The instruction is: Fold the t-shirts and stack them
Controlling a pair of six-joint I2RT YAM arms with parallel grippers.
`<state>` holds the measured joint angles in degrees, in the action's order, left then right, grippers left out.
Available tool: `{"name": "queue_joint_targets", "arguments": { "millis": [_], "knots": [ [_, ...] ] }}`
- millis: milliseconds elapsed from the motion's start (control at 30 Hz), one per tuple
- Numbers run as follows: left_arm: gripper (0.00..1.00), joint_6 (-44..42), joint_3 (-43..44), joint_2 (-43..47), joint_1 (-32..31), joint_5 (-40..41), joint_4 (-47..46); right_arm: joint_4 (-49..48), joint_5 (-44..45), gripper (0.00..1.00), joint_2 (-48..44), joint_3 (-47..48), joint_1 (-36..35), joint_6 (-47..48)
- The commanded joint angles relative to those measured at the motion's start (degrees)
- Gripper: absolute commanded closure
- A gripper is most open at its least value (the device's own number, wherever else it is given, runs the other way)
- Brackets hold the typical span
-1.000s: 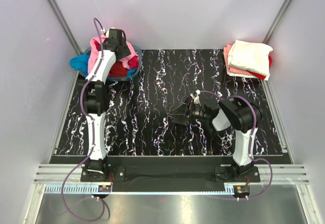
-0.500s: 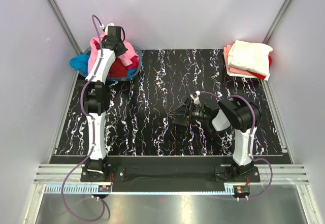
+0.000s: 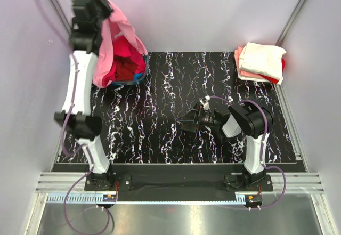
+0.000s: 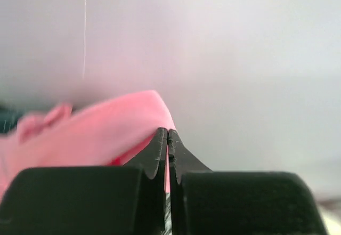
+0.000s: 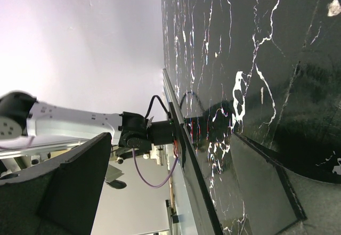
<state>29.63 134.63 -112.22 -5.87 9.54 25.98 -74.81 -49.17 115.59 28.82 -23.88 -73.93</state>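
Note:
My left gripper (image 3: 104, 7) is raised high over the back left corner, shut on a light pink t-shirt (image 3: 112, 46) that hangs down from it over the basin (image 3: 141, 73). In the left wrist view the fingertips (image 4: 161, 137) meet with pink cloth (image 4: 90, 139) pinched between them. Red (image 3: 127, 71) and blue cloth stay in the basin. A folded stack stands at the back right, a cream white t-shirt (image 3: 261, 58) on top of salmon (image 3: 238, 64) and red ones. My right gripper (image 3: 184, 122) hovers low mid-table, open and holding nothing (image 5: 170, 139).
The black marbled tabletop (image 3: 176, 86) spans the cell between white walls. The hanging shirt covers much of the basin. The left arm's base (image 5: 133, 136) shows past the right gripper's fingers.
The left gripper shut on the light pink shirt in the basin, and the arm lifted it high above the basin. The right arm has not moved.

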Motion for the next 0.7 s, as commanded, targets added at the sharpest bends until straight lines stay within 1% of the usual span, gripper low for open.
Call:
{"name": "queue_joint_targets", "arguments": {
  "millis": [0, 67, 100, 167, 233, 300, 433, 467, 500, 533, 567, 667],
  "knots": [
    [1.00, 2.4, 2.1, 12.0, -0.1, 5.4, -17.8, -14.3, -1.2, 0.00, 0.4, 0.8, 0.4, -0.1],
    [1.00, 2.4, 6.9, 11.8, -0.1, 7.2, -20.5, -14.4, -1.3, 0.00, 0.6, 0.9, 0.4, -0.2],
    [1.00, 1.8, 12.9, 11.4, -0.1, 7.8, -21.2, -14.3, -1.3, 0.00, 0.6, 0.9, 0.4, -0.2],
    [1.00, 1.4, 16.3, 11.8, 0.0, 9.4, -23.2, -14.3, -1.3, 0.00, 0.6, 0.9, 0.4, -0.2],
    [1.00, 0.9, 15.2, 14.7, 0.2, 10.3, -27.5, -14.3, -1.3, 0.00, 0.8, 1.0, 0.4, -0.3],
    [1.00, 1.0, 14.8, 16.3, 0.5, 10.5, -28.3, -14.3, -1.4, 0.00, 0.9, 1.0, 0.4, -0.3],
    [1.00, 2.9, 14.3, 19.0, 0.6, 7.0, -30.7, -14.3, -1.5, 0.00, 1.0, 1.2, 0.4, -0.4],
    [1.00, 3.8, 14.3, 19.8, 0.6, 4.6, -31.0, -14.3, -1.5, 0.00, 1.0, 1.2, 0.4, -0.4],
    [1.00, 6.6, 14.3, 20.0, 0.6, 3.2, -30.6, -14.3, -1.5, 0.00, 1.0, 1.1, 0.4, -0.4],
    [1.00, 8.0, 14.1, 20.3, 0.6, -0.2, -30.2, -14.3, -1.5, 0.00, 1.0, 1.1, 0.5, -0.4],
    [1.00, 11.7, 12.3, 21.2, 0.6, -2.0, -29.7, -14.3, -1.4, 0.00, 1.0, 1.1, 0.5, -0.3],
    [1.00, 17.1, 6.7, 24.1, 0.5, -9.1, -29.8, -14.2, -0.9, 0.00, -0.2, 0.3, 0.5, 0.3]
  ]
}}
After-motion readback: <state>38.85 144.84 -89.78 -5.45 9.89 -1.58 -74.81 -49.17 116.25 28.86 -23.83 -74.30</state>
